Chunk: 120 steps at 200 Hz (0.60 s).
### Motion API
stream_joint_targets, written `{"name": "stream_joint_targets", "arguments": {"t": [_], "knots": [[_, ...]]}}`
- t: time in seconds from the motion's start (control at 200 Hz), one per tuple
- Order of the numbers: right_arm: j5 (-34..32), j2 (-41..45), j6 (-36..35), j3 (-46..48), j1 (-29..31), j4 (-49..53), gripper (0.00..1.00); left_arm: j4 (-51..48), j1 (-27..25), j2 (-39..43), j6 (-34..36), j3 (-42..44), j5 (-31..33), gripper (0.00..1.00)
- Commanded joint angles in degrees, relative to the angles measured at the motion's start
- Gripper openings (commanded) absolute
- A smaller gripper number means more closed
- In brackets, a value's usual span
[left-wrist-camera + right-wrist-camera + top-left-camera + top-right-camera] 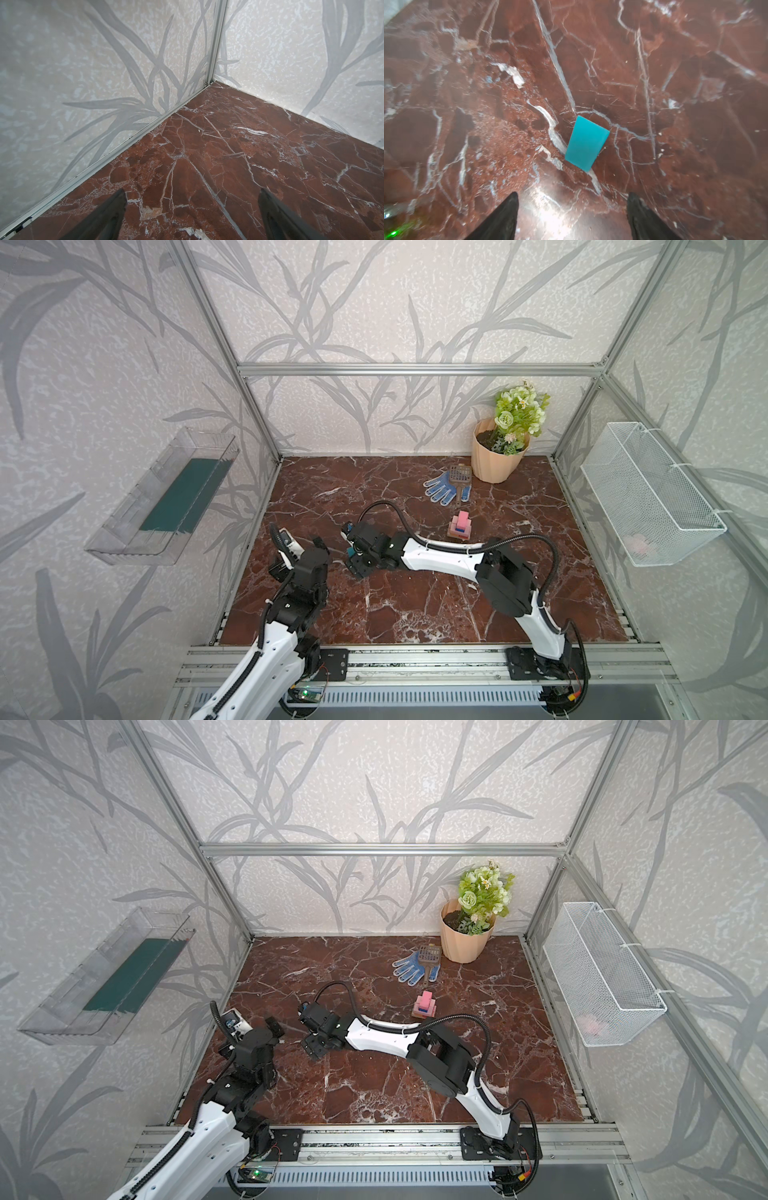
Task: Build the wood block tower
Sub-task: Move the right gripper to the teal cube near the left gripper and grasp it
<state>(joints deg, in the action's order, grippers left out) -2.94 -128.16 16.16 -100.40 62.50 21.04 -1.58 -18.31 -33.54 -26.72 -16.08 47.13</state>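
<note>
My right gripper (573, 195) hangs low over the table (415, 605), jaws apart with nothing between them. The teal block (586, 143) lies flat just ahead of my fingertips, turned askew to the line of my jaws. I think that skew is the first risk. If I close as I stand, one finger may catch a corner and spin the block or squirt it out across the polished marble. It also lies low, so I could scrape the stone before I get any purchase.

In a top view, my left gripper (192, 192) is at about nine o'clock from the right one, by the side wall. Its jaws are wide and empty, and it is clear of the work.

The tower (460, 526) stands well apart at about three o'clock, pink on top with blue showing beneath. Its layers look offset, so a hard or off-centre placing could topple it. The glove (446, 488) lies beyond it at eleven o'clock.
</note>
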Motion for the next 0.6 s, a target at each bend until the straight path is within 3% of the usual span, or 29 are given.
{"name": "stream_joint_targets", "arguments": {"t": [0.0,0.12,0.42,0.595], "knots": [[-1.6,-3.6,1.3,-5.9,-0.3,4.4,0.80,-0.1,0.3,2.7,-2.4,1.4,2.5,0.99],[-4.9,-7.5,1.8,-11.0,-0.3,7.7,0.76,0.7,0.3,3.1,-1.6,1.8,0.9,0.99],[-5.8,-15.3,4.6,-22.8,-0.3,15.4,0.59,1.1,0.5,1.1,-1.3,1.0,0.1,0.99],[-5.2,-17.7,7.0,-27.5,-0.3,18.8,0.42,1.1,0.5,1.5,-1.3,1.1,-0.2,0.99]]}}
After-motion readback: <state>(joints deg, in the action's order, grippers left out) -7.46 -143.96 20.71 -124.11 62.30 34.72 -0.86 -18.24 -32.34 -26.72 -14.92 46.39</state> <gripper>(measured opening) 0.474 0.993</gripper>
